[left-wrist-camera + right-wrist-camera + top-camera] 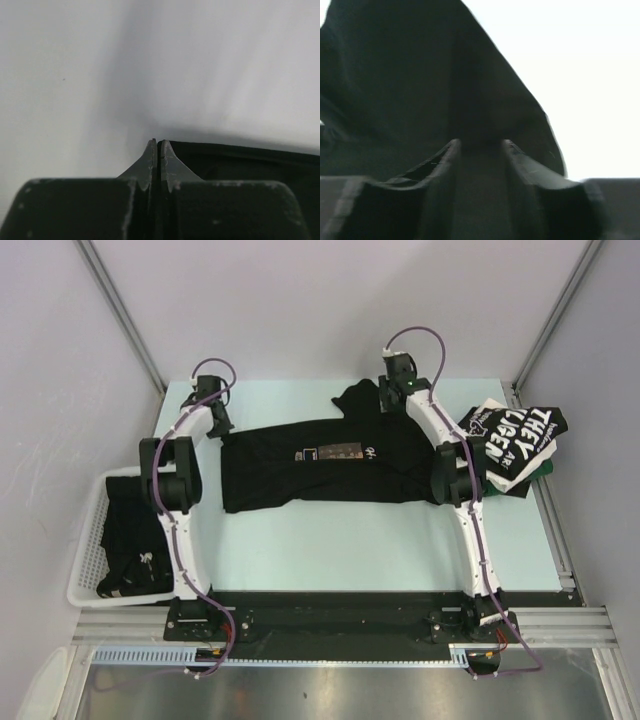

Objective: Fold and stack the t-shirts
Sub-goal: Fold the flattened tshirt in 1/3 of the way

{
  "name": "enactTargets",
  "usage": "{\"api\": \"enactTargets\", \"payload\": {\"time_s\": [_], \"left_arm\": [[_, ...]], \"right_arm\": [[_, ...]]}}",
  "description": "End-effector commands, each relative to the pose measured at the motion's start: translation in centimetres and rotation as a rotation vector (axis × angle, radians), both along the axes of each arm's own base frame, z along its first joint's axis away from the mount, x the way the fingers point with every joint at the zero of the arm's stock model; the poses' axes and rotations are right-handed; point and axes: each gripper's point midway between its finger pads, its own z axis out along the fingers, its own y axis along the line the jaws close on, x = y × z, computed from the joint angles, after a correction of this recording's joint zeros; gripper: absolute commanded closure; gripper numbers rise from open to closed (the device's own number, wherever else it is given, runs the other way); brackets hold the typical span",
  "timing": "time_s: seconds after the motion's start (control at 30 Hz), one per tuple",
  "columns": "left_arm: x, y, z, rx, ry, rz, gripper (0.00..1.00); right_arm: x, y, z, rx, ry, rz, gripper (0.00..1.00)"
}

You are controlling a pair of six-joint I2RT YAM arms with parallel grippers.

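Black cotton t-shirt [320,465] lies partly folded into a long strip in the middle of the pale table [330,550], with its small rectangular chest print [330,453] facing up. Such cloth is light and very soft. I judge that it will sag and crease when it is lifted and will keep no shape. It is therefore better to take it at a hem, a sleeve or a corner, with one arm on each side, and not in the middle. The folded t-shirts [510,435] sit in a pile at the right side of the table, the top one with big white letters.

At the shirt's left edge the left gripper [157,145] is fully closed, its tips pressed together. Whether a thin hem is pinched between them I cannot tell. The right gripper [481,144] is at the far right sleeve, its jaws partly apart. Black cloth rises just ahead of them, and it does not look clamped.
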Motion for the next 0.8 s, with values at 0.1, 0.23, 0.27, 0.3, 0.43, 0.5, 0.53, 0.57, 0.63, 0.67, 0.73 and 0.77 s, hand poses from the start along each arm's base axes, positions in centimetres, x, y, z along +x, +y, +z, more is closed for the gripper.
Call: {"api": "enactTargets", "payload": {"time_s": [0.1,0.23,0.27,0.3,0.43,0.5,0.53,0.57,0.63,0.67,0.73,0.77], "left_arm": [[-1.3,-0.7,7.3,0.025,-0.103,-0.066,1.00],[-1.7,-1.7,7.6,0.016,-0.092,-0.121,1.00],[-1.9,-1.8,7.6,0.015,-0.085,-0.131,1.00],[-1.9,-1.9,7.7,0.016,-0.084,-0.140,1.00],[-2.4,-1.6,7.4,0.029,-0.062,-0.143,1.00],[-2.3,-1.6,7.2,0.034,-0.062,-0.144,1.00],[-2.2,-1.5,6.7,0.039,-0.050,-0.139,1.00],[-2.1,-1.5,6.4,0.040,-0.044,-0.138,1.00],[-1.6,-1.3,5.8,0.045,-0.033,-0.129,1.00],[-1.5,-1.2,5.6,0.045,-0.027,-0.126,1.00],[-0.9,-1.2,5.7,0.047,-0.033,-0.126,1.00],[-0.8,-1.2,5.2,0.045,-0.021,-0.128,1.00]], "right_arm": [[5.7,3.1,3.1,0.122,-0.252,0.085,0.48],[6.3,2.0,3.0,0.121,-0.264,0.075,0.47],[6.2,1.6,3.4,0.116,-0.264,0.074,0.47],[6.0,0.9,3.1,0.097,-0.249,0.061,0.47],[4.9,-1.4,3.0,0.009,-0.219,0.044,0.46],[4.0,-2.7,2.4,-0.048,-0.188,0.038,0.46],[3.8,-3.3,2.3,-0.066,-0.181,0.027,0.45],[3.3,-4.2,1.7,-0.086,-0.159,0.018,0.45],[2.9,-5.0,2.3,-0.094,-0.159,0.006,0.44],[2.8,-5.7,2.3,-0.100,-0.156,-0.006,0.44],[2.4,-6.6,2.2,-0.119,-0.144,-0.020,0.43],[2.3,-7.3,2.2,-0.127,-0.139,-0.028,0.43]]}}
